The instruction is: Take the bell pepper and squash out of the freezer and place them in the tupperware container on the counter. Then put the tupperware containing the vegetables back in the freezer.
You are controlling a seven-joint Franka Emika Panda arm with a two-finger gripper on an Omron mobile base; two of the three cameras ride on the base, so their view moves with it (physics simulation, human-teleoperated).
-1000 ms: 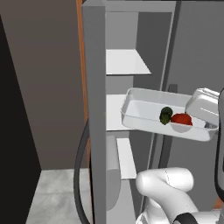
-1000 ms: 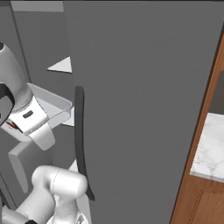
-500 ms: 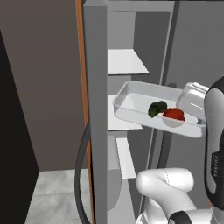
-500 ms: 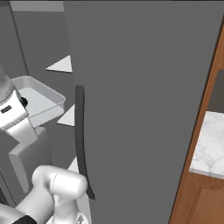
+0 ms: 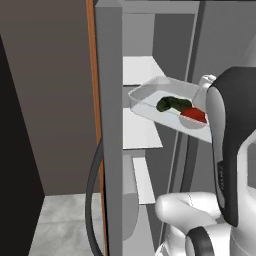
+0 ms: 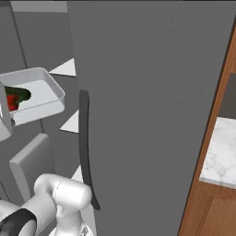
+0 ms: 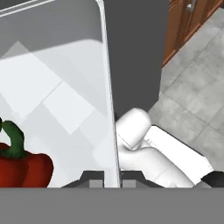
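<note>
Tupperware container, shallow pale grey-white rectangular tray (image 5: 150, 100), held level in freezer (image 5: 142, 30) opening above white shelf (image 5: 140, 135). Two-finger gripper (image 7: 112, 178) clamped on tray's near rim. Long axis directed away from gripper, into compartment. Loaded with red bell pepper (image 5: 194, 114) and dark green squash (image 5: 169, 103).

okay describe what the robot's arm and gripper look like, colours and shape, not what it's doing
The arm is glossy white, built of rounded, tube-like links with dark grey to black bands at the joints. The gripper ends in two small dark grey, blocky fingertips. No cables are visible.
</note>
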